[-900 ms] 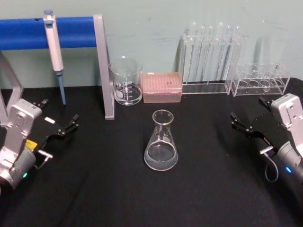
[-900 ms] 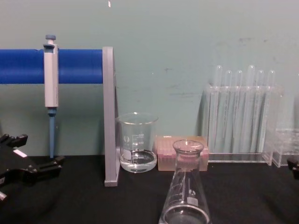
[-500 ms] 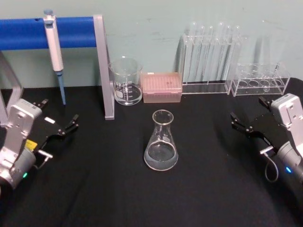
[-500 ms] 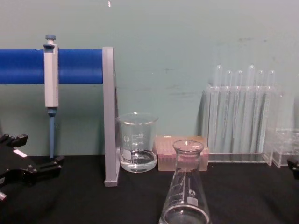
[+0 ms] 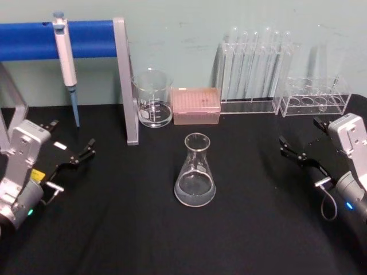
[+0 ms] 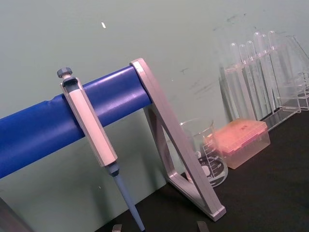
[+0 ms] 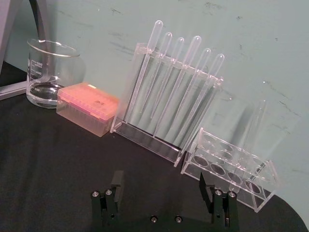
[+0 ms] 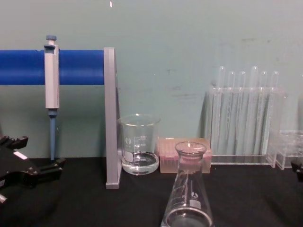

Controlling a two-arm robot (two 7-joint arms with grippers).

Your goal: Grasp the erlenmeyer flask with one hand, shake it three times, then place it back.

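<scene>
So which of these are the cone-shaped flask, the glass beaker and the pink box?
erlenmeyer flask (image 5: 195, 176): head view, on its cone-shaped body.
beaker (image 5: 152, 103): head view, on its glass wall.
pink box (image 5: 196, 106): head view, on its top.

Erlenmeyer flask (image 5: 195, 172): clear glass, white graduation marks.
Beaker (image 5: 152, 98): clear glass, white markings.
Tip box (image 5: 196, 105): translucent pink.
Rail (image 5: 34, 39): bright blue.
Upright (image 5: 125, 86): silver-grey.
Pipette (image 5: 65, 51): pale grey body, blue tip.
Test-tube rack (image 5: 252, 74): colourless.
Table cover (image 5: 114, 229): plain black.
Wall (image 5: 183, 23): pale green.
Left gripper (image 5: 73, 133), right gripper (image 5: 299, 130): black fingers, silver-grey bodies.
</scene>
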